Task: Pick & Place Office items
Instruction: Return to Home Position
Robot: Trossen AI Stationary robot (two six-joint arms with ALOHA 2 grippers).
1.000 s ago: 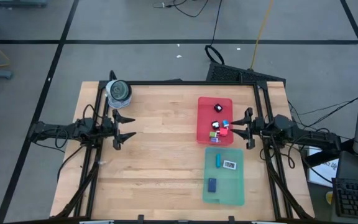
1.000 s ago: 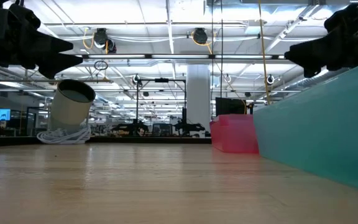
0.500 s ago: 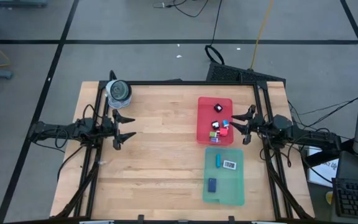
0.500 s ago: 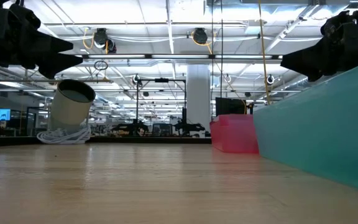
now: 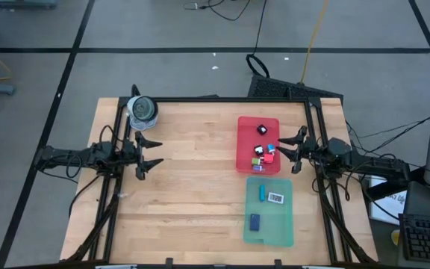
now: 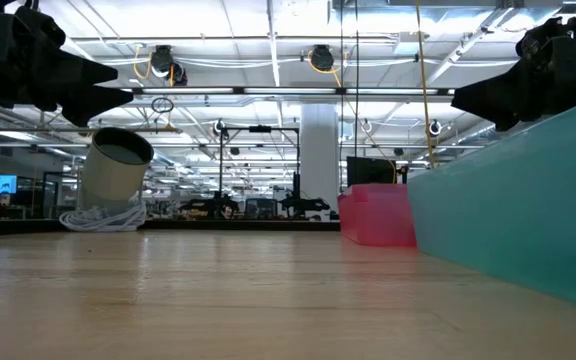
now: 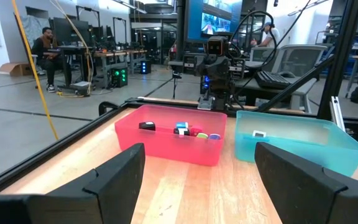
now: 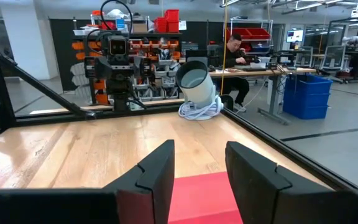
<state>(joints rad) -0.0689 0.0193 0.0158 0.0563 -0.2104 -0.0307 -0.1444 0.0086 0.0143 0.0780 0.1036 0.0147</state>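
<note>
Several small office items (image 5: 263, 152), black, blue, red, pink and green, lie in the red tray (image 5: 245, 127), which also shows in the left wrist view (image 7: 166, 146). A blue bar (image 5: 263, 193), a white labelled tag (image 5: 276, 198) and a dark block (image 5: 254, 221) lie in the green tray (image 5: 282, 235). My right gripper (image 5: 293, 152) is open and empty, level above the red tray's right edge; the tray shows below its fingers (image 8: 201, 196). My left gripper (image 5: 149, 153) is open and empty above the table's left part.
A grey roll (image 5: 142, 110) on a coil of white cord stands at the table's far left corner. Bare wood (image 5: 192, 187) lies between the two arms. Dark frame rails run along the table's left, right and far edges. People sit at desks in the room beyond.
My right gripper has shifted a little toward the table's far edge, over the red tray's right edge, and turned slightly; it has then kept still.
</note>
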